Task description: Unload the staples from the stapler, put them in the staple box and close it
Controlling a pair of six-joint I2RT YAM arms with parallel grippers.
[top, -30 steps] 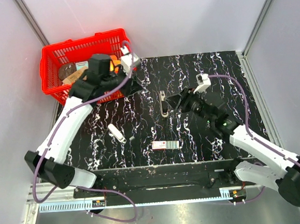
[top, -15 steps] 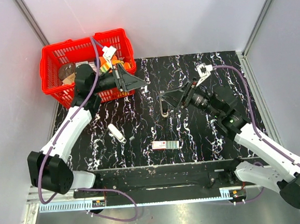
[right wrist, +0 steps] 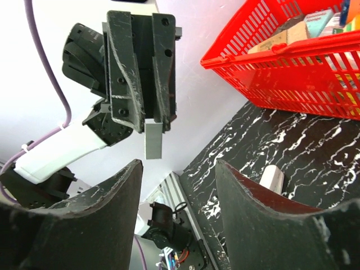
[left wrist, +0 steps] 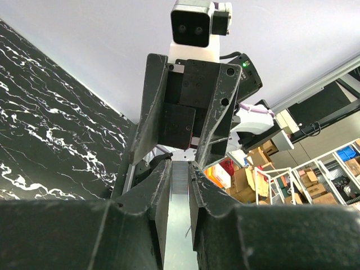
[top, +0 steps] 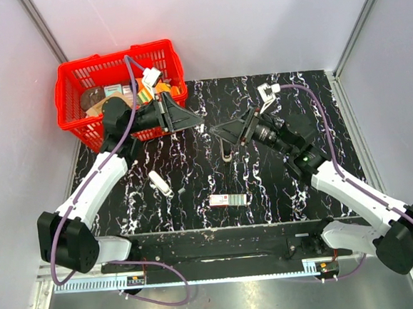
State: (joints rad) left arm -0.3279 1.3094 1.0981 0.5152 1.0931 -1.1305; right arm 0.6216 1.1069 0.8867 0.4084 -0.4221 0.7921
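You had: left claw (right wrist: 147, 117) pinching a grey strip (right wrist: 153, 141), right claw (right wrist: 178, 170) spread wide, stapler (top: 224, 144) lying on the tabletop (top: 298, 93).

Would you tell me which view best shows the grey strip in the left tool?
Right wrist: the grey strip juts clear of the left tool against the pale wall. Left wrist sees it foreshortened in the grip; top external barely shows it.
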